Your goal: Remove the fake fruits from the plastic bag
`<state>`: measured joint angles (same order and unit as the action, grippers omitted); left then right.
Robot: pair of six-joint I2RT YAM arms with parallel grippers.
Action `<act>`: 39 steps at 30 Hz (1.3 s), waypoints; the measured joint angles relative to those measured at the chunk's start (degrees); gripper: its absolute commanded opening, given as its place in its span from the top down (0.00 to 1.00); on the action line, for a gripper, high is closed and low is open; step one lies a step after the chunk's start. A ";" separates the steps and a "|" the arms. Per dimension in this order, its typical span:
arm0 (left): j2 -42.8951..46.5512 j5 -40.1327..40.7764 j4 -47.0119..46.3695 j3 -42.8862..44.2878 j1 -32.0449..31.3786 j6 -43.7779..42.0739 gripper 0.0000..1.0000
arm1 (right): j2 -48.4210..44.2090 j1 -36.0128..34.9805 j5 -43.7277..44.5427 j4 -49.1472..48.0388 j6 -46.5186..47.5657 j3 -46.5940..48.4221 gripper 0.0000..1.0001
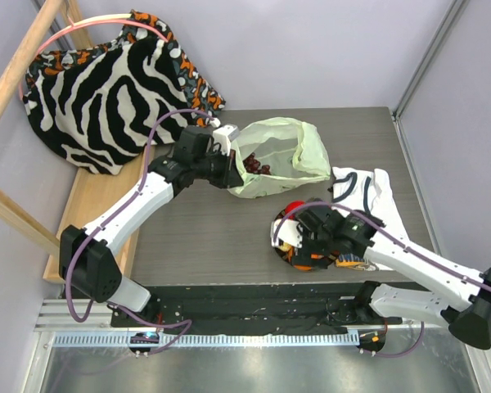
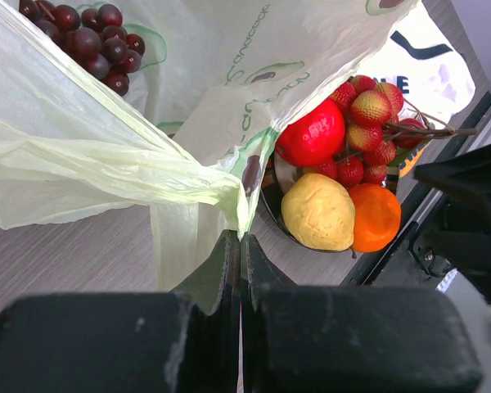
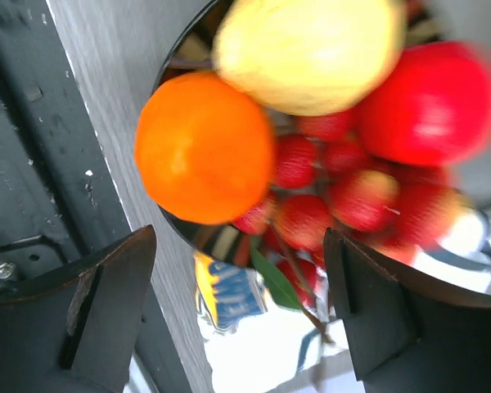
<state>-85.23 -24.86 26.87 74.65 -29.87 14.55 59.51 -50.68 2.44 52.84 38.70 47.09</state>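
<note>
Wide grey table (image 1: 196,237) on screen, with a zebra-striped cloth (image 1: 90,90) heaped off its far-left corner. The plastic bag (image 1: 278,160) lies at the far middle of the table, pale green, mouth gaping toward the left arm. Just right of it lies a white printed T-shirt (image 1: 376,196).

The left gripper (image 2: 240,239) has its jaws pressed tight together, with a fold of the bag's rim pinched between them. Deep inside the bag sits the dark purple grape bunch (image 2: 90,41), the only fruit in there.

Everything else is piled on the plate (image 2: 272,209), nearer the arms and touching the shirt's edge: red apple (image 2: 311,135), yellow lemon-like fruit (image 2: 317,211), orange (image 2: 376,217) and a cluster of strawberries (image 2: 368,110).

The right gripper (image 3: 237,241) hangs over that plate, jaws spread wide with nothing in them and the orange directly beneath.
</note>
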 measured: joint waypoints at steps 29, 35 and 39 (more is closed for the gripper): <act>7.19 -0.68 3.23 -11.39 0.11 -0.83 1.00 | 31.78 15.85 0.22 -24.37 -24.15 28.68 0.46; 2.91 1.36 5.84 -10.84 0.68 -0.94 1.00 | 30.53 15.26 -2.58 -23.54 -25.64 22.45 0.35; 2.27 3.02 7.10 -10.93 0.74 -1.14 1.00 | 33.79 15.54 -2.60 -24.11 -25.81 26.36 0.19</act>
<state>-82.96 -21.85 33.98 63.72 -29.12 13.41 93.30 -35.14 -0.16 28.73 12.88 73.45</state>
